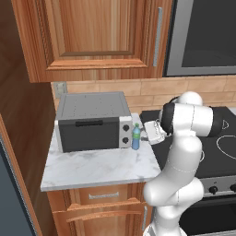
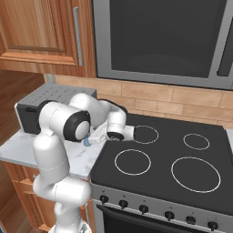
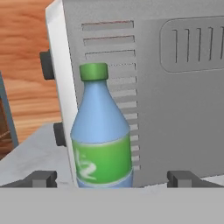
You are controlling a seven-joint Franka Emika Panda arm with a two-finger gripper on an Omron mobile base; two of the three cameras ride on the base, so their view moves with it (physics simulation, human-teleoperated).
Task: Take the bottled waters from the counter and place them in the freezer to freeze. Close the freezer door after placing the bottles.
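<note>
- Hand [image 3: 111, 178]: fingers spread wide apart, nothing between the pads yet. Both fingertips [image 3: 40, 178] show low in the hand view, one each side of the bottle base, apart from it.
- Blue-tinted bottle with green cap [image 3: 101, 135]: upright on the tabletop [image 1: 92, 168], near its right edge, just beside the right side of the toaster oven [image 1: 90, 120]. In the left base view the bottle [image 1: 136, 137] stands between the oven and the hand [image 1: 148, 133].
- Risk 1: the bottle sits left of centre between the fingers. Closing from here may push it sideways or tip it.
- Risk 2: the oven wall is just behind the bottle. Advancing too far could jam the bottle or fingertips against the vented panel.
- Risk 3: the grip looks low on the label; a narrow bottle could swing once lifted.
- Risk 4: tipped, it could roll off the tabletop edge or onto the stovetop [image 2: 164, 159].
- I cannot spot the second bottle.
</note>
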